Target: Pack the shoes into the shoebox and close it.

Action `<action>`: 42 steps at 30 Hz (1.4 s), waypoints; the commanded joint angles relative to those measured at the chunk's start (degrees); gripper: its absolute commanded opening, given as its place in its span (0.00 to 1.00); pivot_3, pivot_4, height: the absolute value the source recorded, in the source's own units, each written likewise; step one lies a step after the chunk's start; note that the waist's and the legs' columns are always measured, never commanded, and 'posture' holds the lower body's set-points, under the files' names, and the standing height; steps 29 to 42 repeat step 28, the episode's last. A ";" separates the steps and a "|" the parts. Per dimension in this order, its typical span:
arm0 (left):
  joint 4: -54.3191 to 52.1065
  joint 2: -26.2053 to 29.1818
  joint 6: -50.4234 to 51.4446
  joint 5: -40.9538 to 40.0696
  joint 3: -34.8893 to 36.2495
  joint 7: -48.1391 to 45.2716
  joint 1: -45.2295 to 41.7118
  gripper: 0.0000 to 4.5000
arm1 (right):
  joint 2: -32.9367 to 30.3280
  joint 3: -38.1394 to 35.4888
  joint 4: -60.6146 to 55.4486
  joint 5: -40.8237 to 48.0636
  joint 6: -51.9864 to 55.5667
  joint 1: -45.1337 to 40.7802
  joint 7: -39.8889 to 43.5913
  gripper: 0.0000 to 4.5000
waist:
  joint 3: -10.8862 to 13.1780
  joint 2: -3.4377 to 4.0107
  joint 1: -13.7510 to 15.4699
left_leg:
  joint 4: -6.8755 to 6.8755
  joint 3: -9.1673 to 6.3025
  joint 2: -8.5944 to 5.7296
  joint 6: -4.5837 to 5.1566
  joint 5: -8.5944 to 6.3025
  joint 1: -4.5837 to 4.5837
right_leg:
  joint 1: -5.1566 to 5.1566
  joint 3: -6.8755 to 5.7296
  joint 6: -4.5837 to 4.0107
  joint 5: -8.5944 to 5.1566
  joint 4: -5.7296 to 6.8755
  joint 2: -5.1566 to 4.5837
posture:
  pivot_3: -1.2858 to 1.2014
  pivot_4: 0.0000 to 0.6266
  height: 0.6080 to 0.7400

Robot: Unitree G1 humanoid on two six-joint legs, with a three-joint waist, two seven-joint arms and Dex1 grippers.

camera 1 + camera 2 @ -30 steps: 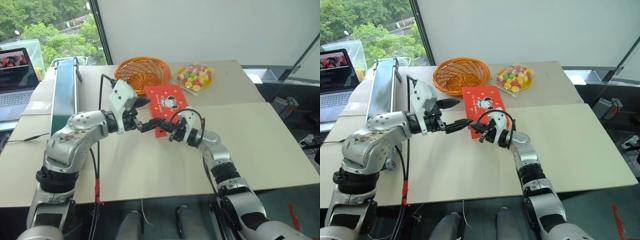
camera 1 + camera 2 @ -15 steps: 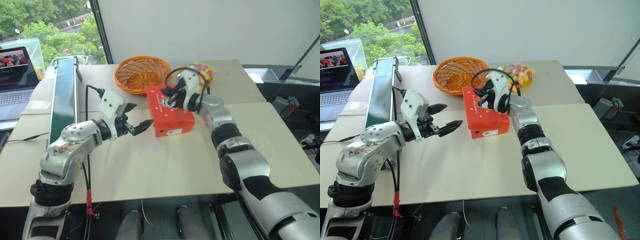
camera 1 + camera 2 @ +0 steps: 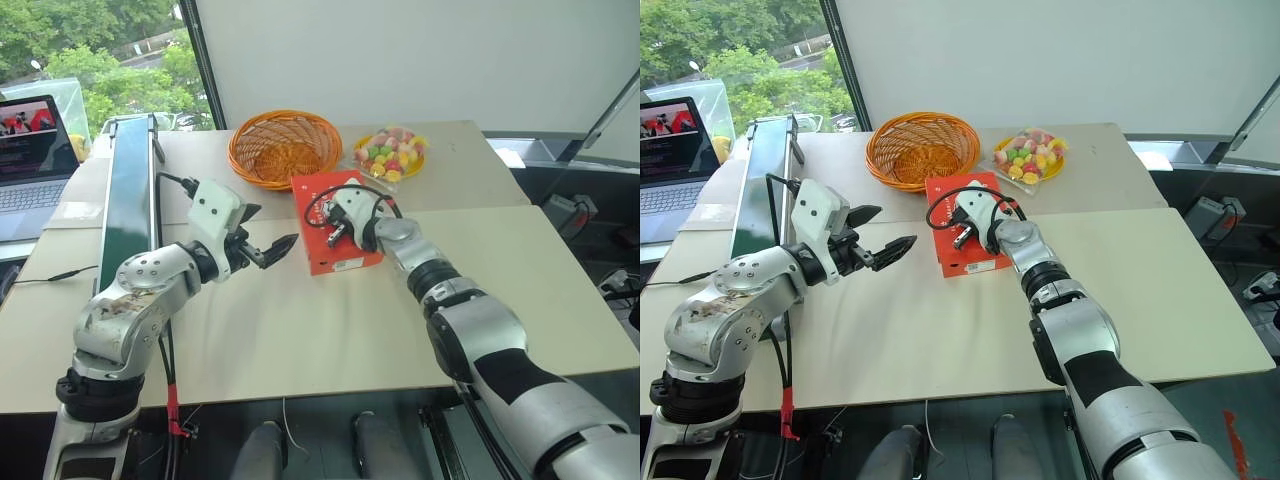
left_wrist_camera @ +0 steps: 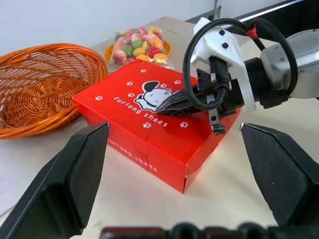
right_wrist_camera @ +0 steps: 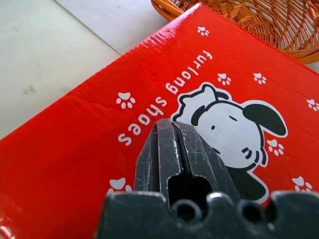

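Observation:
The red shoebox (image 3: 350,255) lies on the table with its lid down, showing a white dog and "furlong shoes" in print (image 4: 144,107). The shoes are hidden. My right gripper (image 3: 326,214) is shut, and its closed fingertips (image 5: 172,124) rest on the lid over the dog picture. My left gripper (image 3: 270,230) is open with nothing between its fingers. It hovers level, a short way to the left of the box and facing its side, apart from it.
An orange wicker basket (image 3: 285,145) stands just behind the box, with a yellow plate of bagged coloured sweets (image 3: 390,155) to its right. A long green case (image 3: 128,200) and a laptop (image 3: 30,150) are at the far left. Bare tabletop lies in front of the box.
My right gripper went from the box's near edge up over the lid and now presses mid-lid. My left gripper drew back to the left, away from the box, still open.

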 commanded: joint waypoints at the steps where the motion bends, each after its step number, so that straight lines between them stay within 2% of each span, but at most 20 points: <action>1: -0.85 0.04 -0.89 -0.21 0.91 -0.68 -1.25 1.00 | -1.83 -5.64 -4.89 7.11 -0.02 -1.19 9.09 0.02 | 0.01 0.00 -0.01 | 0.00 0.00 0.00 0.00 0.00 -0.02 | -0.03 0.00 0.00 0.00 -0.01 0.00 | 0.52 0.24 1.00; 3: -0.19 -0.04 -0.93 -0.42 0.80 -1.14 -1.66 1.00 | -3.10 -7.15 -10.08 10.11 1.81 -0.81 14.75 0.02 | 0.02 -0.01 -0.02 | 0.00 0.00 0.00 0.00 0.00 -0.10 | -0.11 0.00 0.00 0.00 0.00 0.00 | 0.52 0.24 1.00; 5: 0.68 -0.20 -1.25 -0.37 0.50 -1.66 -2.28 1.00 | -5.04 -7.17 -20.40 13.09 6.72 2.06 20.23 0.02 | 0.02 -0.01 0.00 | 0.00 0.00 0.00 0.00 0.00 -0.18 | -0.18 0.00 0.00 0.00 0.00 0.00 | 0.52 0.24 1.00; 7: 1.34 -0.51 -1.90 -0.59 0.04 -2.71 -2.74 1.00 | -8.11 -5.63 -36.44 16.09 14.46 8.48 25.22 0.13 | 0.02 -0.01 0.09 | -0.02 -0.02 0.00 0.00 0.00 -0.22 | -0.19 -0.01 0.01 0.00 0.00 0.00 | 0.52 0.24 1.00; 8: 1.44 -0.69 -2.15 -0.85 -0.18 -3.34 -2.88 1.00 | -9.99 -4.36 -44.25 16.84 17.83 12.17 27.07 0.15 | 0.02 -0.01 0.46 | -0.03 -0.03 0.00 0.01 -0.01 -0.23 | -0.19 -0.01 0.01 -0.01 -0.01 0.00 | 0.52 0.24 1.00; 12: 1.29 -0.83 -3.09 -1.34 -0.64 -5.85 -2.64 1.00 | -18.40 0.88 -65.69 15.73 24.41 24.53 31.39 0.46 | 0.02 -0.01 0.85 | 0.08 -0.11 -0.02 -0.02 -0.08 -0.51 | -0.27 -0.09 0.06 -0.03 0.00 -0.03 | 0.52 0.24 1.00; 13: 1.03 -0.95 -3.26 -1.83 -0.23 -6.43 -2.40 1.00 | -20.21 1.57 -69.02 15.70 25.40 26.75 32.13 0.51 | 0.02 -0.01 0.83 | 0.11 -0.11 -0.03 -0.03 -0.10 -0.53 | -0.27 -0.09 0.07 -0.04 0.01 -0.04 | 0.52 0.24 1.00; 14: 0.39 -0.51 -3.00 -2.43 -0.12 -7.45 -1.91 1.00 | -21.80 1.34 -72.49 16.73 27.25 28.99 32.69 0.62 | 0.03 -0.02 0.71 | 0.18 -0.06 -0.04 -0.03 -0.12 -0.54 | -0.30 -0.08 0.08 -0.05 -0.10 -0.06 | 0.52 0.24 1.00; 19: 1.22 2.08 -3.75 -1.51 -0.26 -10.17 0.03 1.00 | -25.94 -0.90 -82.22 21.89 34.86 33.96 32.67 0.99 | 0.04 -0.04 -0.01 | 0.24 -0.02 0.04 -0.03 -0.12 -0.36 | -0.22 -0.03 0.25 -0.17 0.01 0.03 | 0.52 0.24 1.00; 27: 4.99 7.71 -6.79 0.29 2.62 -14.01 2.23 1.00 | -29.81 -5.27 -80.20 23.46 37.74 30.75 28.52 1.00 | 0.06 -0.07 0.47 | 0.39 0.00 0.04 -0.03 -0.10 -0.32 | -0.15 -0.02 0.47 -0.30 0.06 0.03 | 0.52 0.24 1.00; 42: 5.59 7.83 -7.00 0.30 3.16 -13.90 2.03 1.00 | -30.17 -5.31 -79.87 23.79 37.88 30.77 28.74 1.00 | 0.06 -0.07 0.47 | 0.39 0.00 0.04 -0.03 -0.10 -0.33 | -0.16 -0.02 0.47 -0.30 0.05 0.04 | 0.52 0.24 1.00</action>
